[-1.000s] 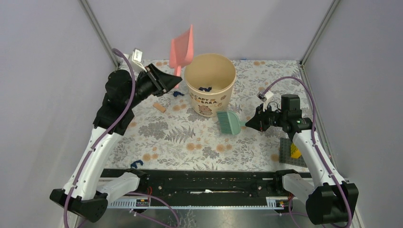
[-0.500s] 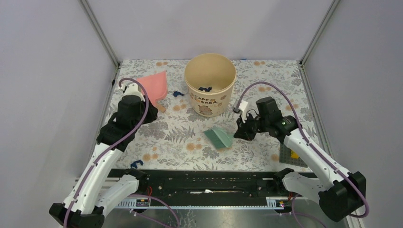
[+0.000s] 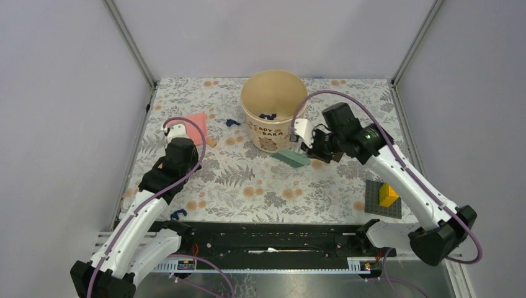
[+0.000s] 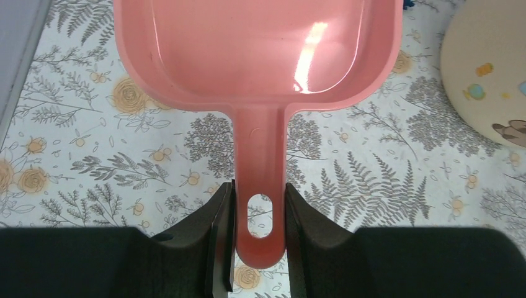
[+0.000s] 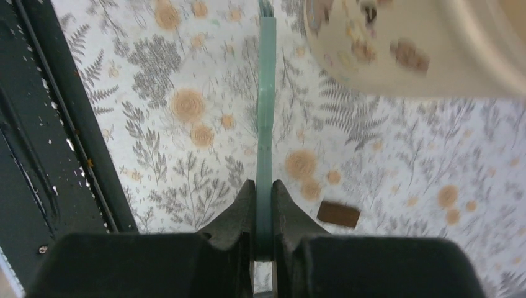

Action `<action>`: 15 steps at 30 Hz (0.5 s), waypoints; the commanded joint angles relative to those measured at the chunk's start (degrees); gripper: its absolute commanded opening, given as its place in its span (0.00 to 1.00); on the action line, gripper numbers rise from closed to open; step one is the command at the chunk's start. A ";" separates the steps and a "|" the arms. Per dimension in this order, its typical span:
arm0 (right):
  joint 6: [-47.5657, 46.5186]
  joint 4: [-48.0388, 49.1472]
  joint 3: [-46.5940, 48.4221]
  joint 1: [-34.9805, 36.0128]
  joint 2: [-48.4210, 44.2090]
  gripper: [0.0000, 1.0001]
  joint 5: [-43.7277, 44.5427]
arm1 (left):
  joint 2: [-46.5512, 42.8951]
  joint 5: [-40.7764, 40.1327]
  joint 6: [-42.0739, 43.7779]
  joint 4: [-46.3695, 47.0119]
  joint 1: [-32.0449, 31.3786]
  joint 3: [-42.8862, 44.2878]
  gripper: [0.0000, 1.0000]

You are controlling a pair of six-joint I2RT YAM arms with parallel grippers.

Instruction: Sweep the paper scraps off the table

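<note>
My left gripper (image 3: 188,138) is shut on the handle of the pink dustpan (image 3: 197,121), which lies low at the table's (image 3: 248,180) far left; in the left wrist view the fingers (image 4: 220,217) clamp the handle below the empty pan (image 4: 257,49). My right gripper (image 3: 313,151) is shut on a green brush (image 3: 290,158) right in front of the cup; the right wrist view shows it edge-on (image 5: 267,93). A dark blue paper scrap (image 3: 232,122) lies left of the cup, another (image 3: 178,214) by the near edge.
A tan cup (image 3: 273,77) with blue scraps (image 3: 268,116) inside stands at the back centre. A small brown block (image 3: 209,141) lies beside the dustpan. A dark grey baseplate (image 3: 378,205) with a yellow brick (image 3: 389,194) sits at the front right. A black rail (image 3: 260,236) runs along the near edge.
My left arm brought the dustpan down from above the cup to the table's left side. My right arm carried the brush left, then up against the cup's front.
</note>
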 commanded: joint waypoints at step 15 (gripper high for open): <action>5.74 11.67 34.28 32.32 34.31 0.00 31.45 | -13.09 -16.49 -6.77 4.29 3.02 -3.33 0.00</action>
